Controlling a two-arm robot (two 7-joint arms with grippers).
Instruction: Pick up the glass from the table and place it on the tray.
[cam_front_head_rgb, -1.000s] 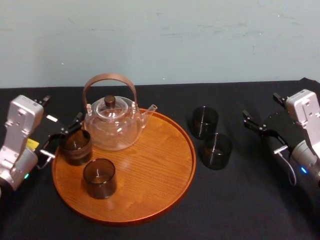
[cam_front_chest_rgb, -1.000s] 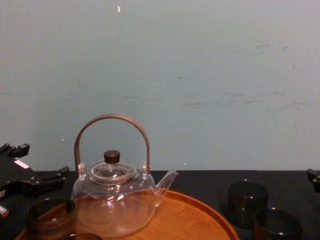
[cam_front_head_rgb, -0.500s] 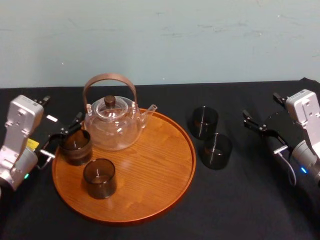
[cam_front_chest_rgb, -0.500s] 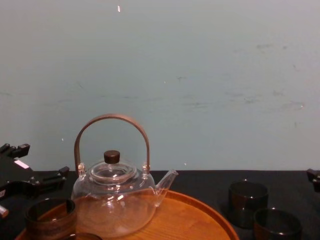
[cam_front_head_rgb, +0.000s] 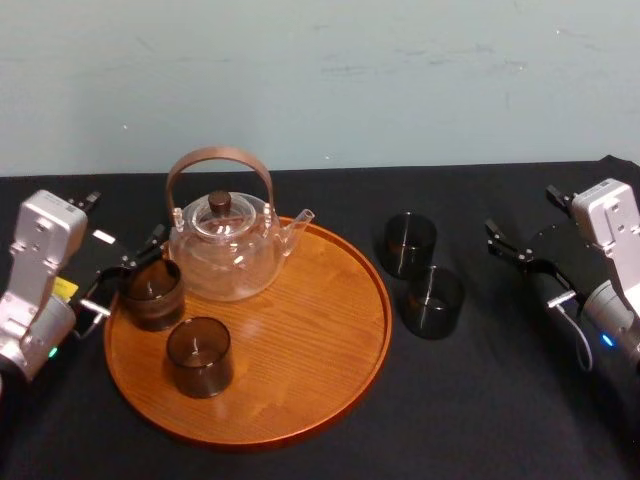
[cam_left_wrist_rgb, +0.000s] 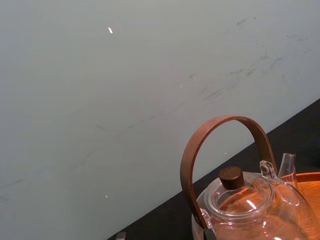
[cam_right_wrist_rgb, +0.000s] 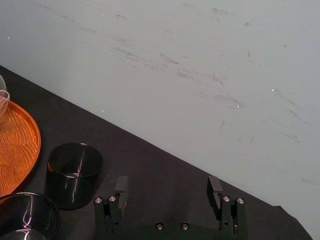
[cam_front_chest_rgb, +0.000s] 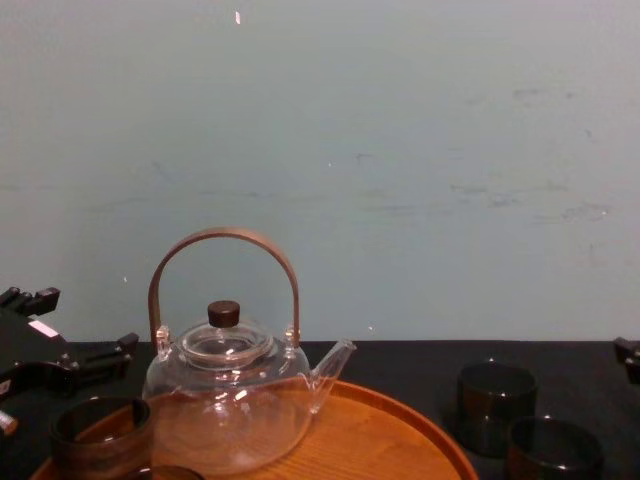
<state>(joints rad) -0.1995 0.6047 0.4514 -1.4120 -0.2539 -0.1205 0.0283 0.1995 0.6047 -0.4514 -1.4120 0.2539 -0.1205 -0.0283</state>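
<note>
**Ana:** Where do the dark glasses stand?

**Ben:** There are four. Two are on the black table (cam_front_head_rgb: 480, 400), just right of the tray (cam_front_head_rgb: 300, 400). They are the back glass (cam_front_head_rgb: 410, 243) and the front glass (cam_front_head_rgb: 433, 301). Both are upright and very close together, and I cannot tell whether they touch. Each stands just beside the tray's rim, off the wood.

**Ana:** And on the tray itself?

**Ben:** The clear teapot (cam_front_head_rgb: 225, 255) with the brown hoop handle sits at the back left, with its spout pointing right. The edge glass (cam_front_head_rgb: 152, 293) stands upright by the tray's left rim, just in front of the teapot. The near glass (cam_front_head_rgb: 198, 356) stands closer to the robot, a little apart from the edge glass.

**Ana:** What is the left claw doing?

**Ben:** The left gripper (cam_front_chest_rgb: 92, 320) hangs at the tray's left edge, right beside the edge glass. Its fingers are spread apart with nothing between them. I cannot tell whether any part of it touches that glass.

**Ana:** And the right one?

**Ben:** The right gripper (cam_right_wrist_rgb: 167, 187) is low over the table, well to the right of the back glass and the front glass. Its two fingers are wide apart and empty. In its wrist view both glasses stand between it and the tray.
</note>
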